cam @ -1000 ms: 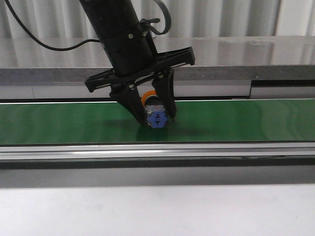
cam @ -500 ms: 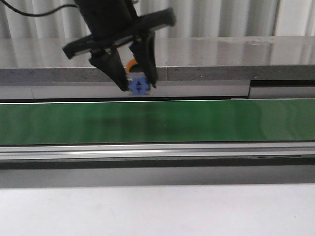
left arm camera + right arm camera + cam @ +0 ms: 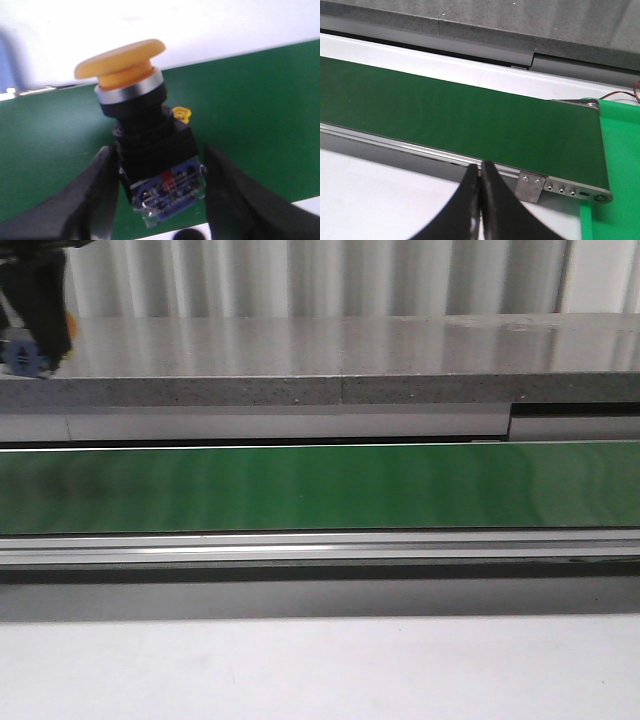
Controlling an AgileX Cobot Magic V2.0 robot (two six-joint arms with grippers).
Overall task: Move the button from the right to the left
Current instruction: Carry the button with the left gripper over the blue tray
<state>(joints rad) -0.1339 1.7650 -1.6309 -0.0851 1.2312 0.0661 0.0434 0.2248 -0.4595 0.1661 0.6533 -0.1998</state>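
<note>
The button (image 3: 145, 145) has a yellow-orange mushroom cap, a black collar and a blue-and-clear contact body with a red mark. My left gripper (image 3: 159, 192) is shut on its body and holds it in the air above the green belt (image 3: 260, 110). In the front view the left gripper (image 3: 35, 340) is at the far upper left edge, mostly cut off, with the blue body of the button (image 3: 22, 355) just showing between its fingers. My right gripper (image 3: 481, 172) is shut and empty over the white table by the belt's near rail. It does not show in the front view.
The green conveyor belt (image 3: 320, 485) runs across the front view with a metal rail (image 3: 320, 548) before it and a grey ledge (image 3: 300, 390) behind. A green mat (image 3: 620, 150) lies at the belt's right end. White table surface (image 3: 320, 670) fills the foreground.
My left gripper has lifted the button off the middle of the belt and carried it up and far to the left, nearly out of the front view.
</note>
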